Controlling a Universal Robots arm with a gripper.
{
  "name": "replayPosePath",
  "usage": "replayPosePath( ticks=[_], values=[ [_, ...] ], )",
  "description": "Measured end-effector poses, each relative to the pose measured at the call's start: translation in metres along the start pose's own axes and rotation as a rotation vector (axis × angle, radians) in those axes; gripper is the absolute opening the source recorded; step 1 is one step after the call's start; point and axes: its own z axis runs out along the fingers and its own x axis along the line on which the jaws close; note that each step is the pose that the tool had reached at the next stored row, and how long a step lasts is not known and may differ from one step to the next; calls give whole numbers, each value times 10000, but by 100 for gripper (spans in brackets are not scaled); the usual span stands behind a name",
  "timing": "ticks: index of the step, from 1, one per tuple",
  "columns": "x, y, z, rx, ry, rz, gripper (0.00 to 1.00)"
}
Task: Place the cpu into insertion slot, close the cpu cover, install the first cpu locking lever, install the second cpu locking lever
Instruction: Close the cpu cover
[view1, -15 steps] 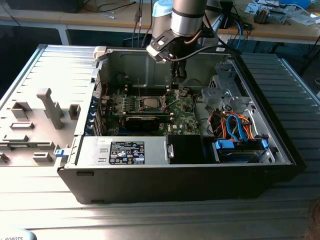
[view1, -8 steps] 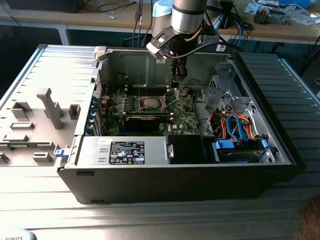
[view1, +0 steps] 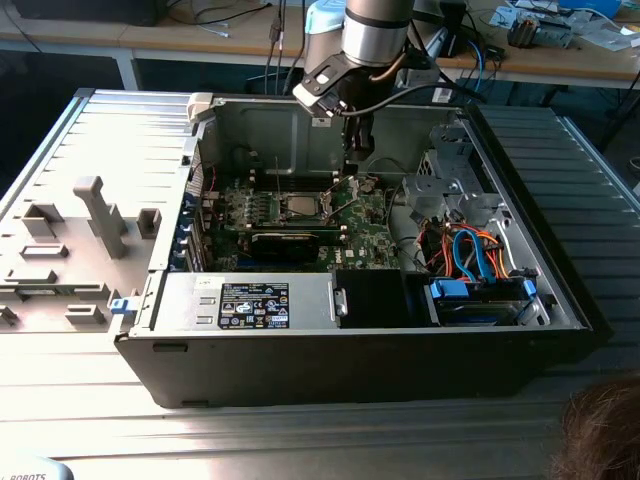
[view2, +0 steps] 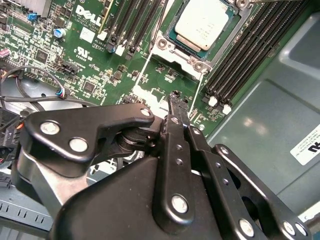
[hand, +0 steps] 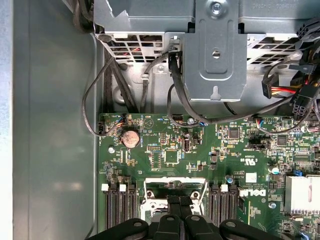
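Note:
The cpu (view2: 202, 22) lies flat in the insertion slot (view2: 172, 50), its silver-grey top facing up; it also shows at the middle of the green board (view1: 300, 207). The cpu cover (view2: 199, 65) looks swung open at the socket's edge. Its two thin sides run out from the socket's corners on either side of my fingertips. My gripper (view2: 174, 97) hangs just above the board beside the socket, fingers shut with nothing seen between them. The gripper (view1: 357, 165) stands toward the exterior view's right of the socket, and its tips (hand: 177, 201) overlap the socket frame (hand: 150, 192).
A grey drive cage (view1: 450, 170) with bundled cables (view1: 470, 250) fills the case's right. A long black card (view1: 285, 242) lies in front of the socket. Memory slots (view2: 250, 55) flank it. A grey fixture plate (view1: 70, 240) sits left of the case. A person's hair (view1: 600, 430) shows at the lower right.

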Motion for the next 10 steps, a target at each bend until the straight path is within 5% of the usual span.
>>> replayPosePath(
  ticks=[10],
  values=[
    [-1, 52, -1, 0, 0, 1, 11]
  ],
)
